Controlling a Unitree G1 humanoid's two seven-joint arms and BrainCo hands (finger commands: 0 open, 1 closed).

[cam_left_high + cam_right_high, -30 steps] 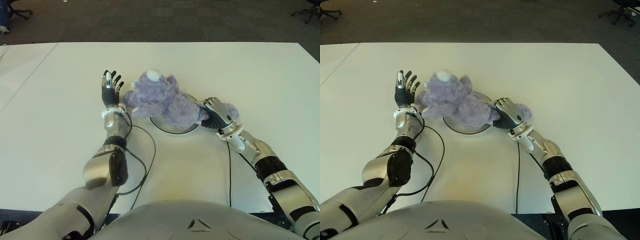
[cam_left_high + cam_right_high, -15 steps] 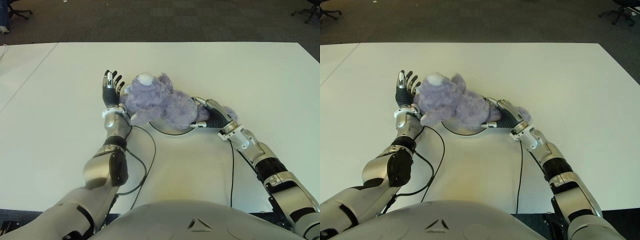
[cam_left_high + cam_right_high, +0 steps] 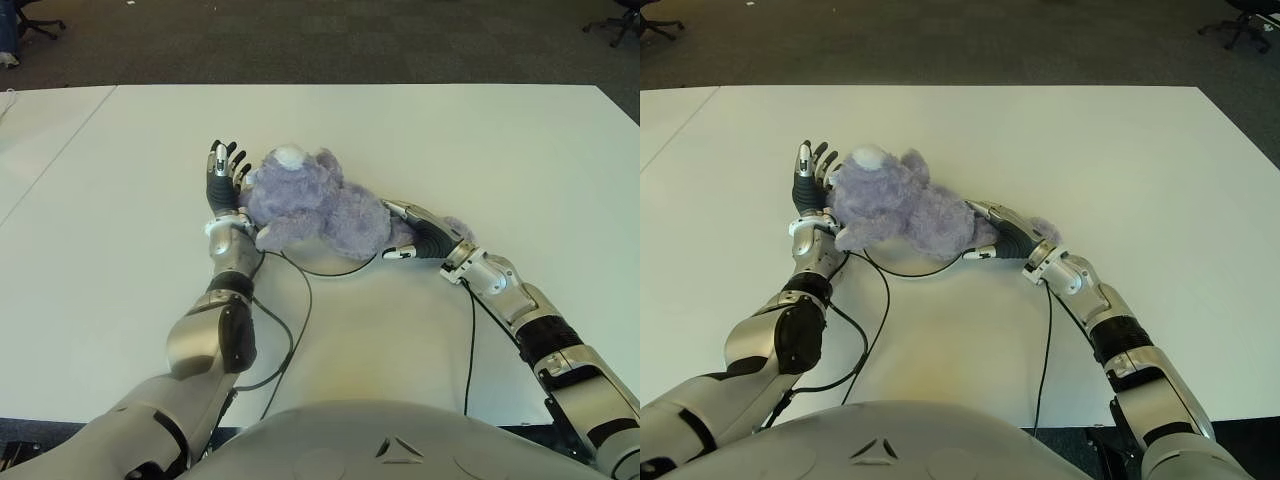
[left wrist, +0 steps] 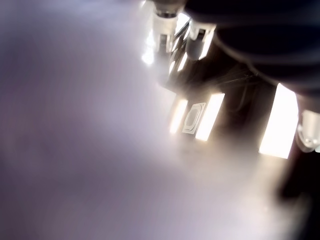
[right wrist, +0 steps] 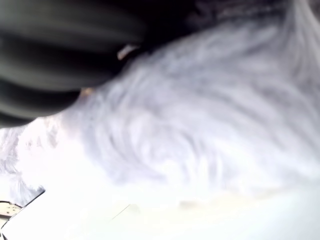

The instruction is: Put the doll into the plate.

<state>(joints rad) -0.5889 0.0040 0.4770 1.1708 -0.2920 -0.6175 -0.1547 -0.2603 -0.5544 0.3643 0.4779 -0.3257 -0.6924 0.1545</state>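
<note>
A broad white worktop (image 3: 450,140) fills most of the head views, with a second white surface (image 3: 40,130) abutting it on the robot's left. Beyond the far edge a dark carpeted floor (image 3: 300,40) is seen, and office chair bases (image 3: 615,22) stand at its corners.

Near the middle of the worktop a purple plush doll (image 3: 315,205) lies on its side across a white plate (image 3: 330,265), of which only the near rim is exposed below the doll's body. A black cable (image 3: 290,300) loops over the worktop from the left forearm past the plate's rim.

The left hand (image 3: 224,180) is held upright just beside the doll's head, on its left, palm turned toward the plush, with the fingers (image 3: 222,156) extended and spread; the doll's head appears to be pressed against the palm, though actual contact cannot be confirmed. In the left wrist view, blurred purple fur is shown close up beside dark finger parts and bright patches of light.

The right hand (image 3: 418,232) is laid low against the doll's rear end, the forearm stretched out along the worktop. Its fingers (image 3: 400,212) are extended along the plush rather than wrapped around it, so nothing is gripped.
</note>
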